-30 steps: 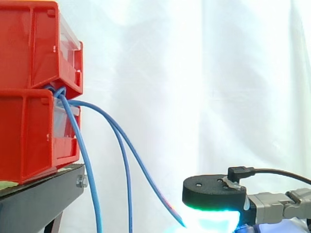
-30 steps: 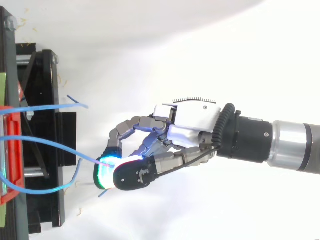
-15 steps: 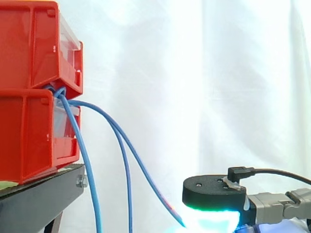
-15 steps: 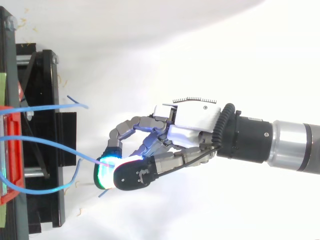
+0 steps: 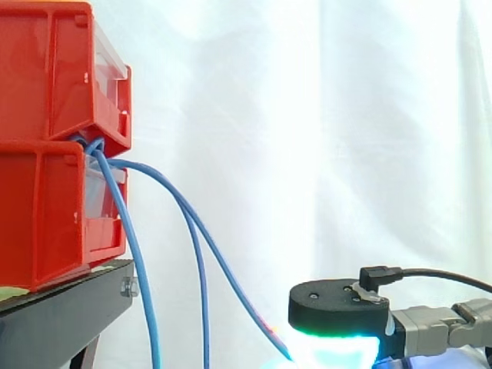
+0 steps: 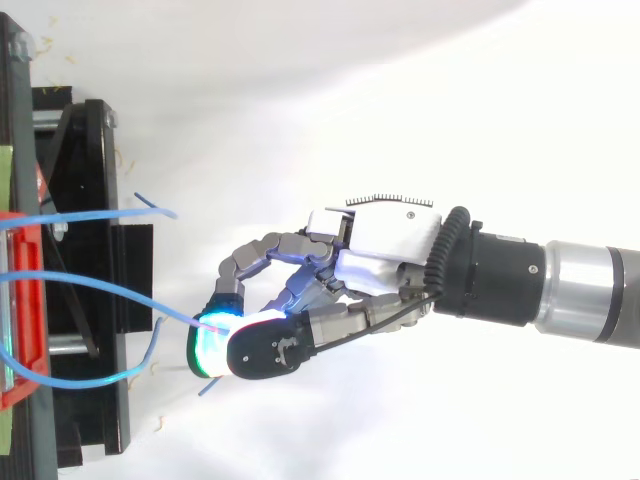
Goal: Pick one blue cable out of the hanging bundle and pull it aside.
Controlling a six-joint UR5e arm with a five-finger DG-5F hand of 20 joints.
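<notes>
Fig. My hand (image 6: pixel 385 238) pinches one blue cable (image 6: pixel 110 289) between glowing fingertips (image 6: pixel 208 345). The cable slants down from the red bins (image 5: pixel 46 154) toward me, and the other hanging cables (image 5: pixel 145 292) lie binward.

In the side view the bottom edge cuts off the grey-and-black robot hand (image 5: pixel 338 306) and the lower ends of two thin blue hanging cables (image 5: pixel 204 315); the left edge crops the stacked red plastic bins (image 5: pixel 46 154). From above, the pinched blue cable (image 6: pixel 120 292) vanishes in the glow of the fingertips (image 6: pixel 203 352).
</notes>
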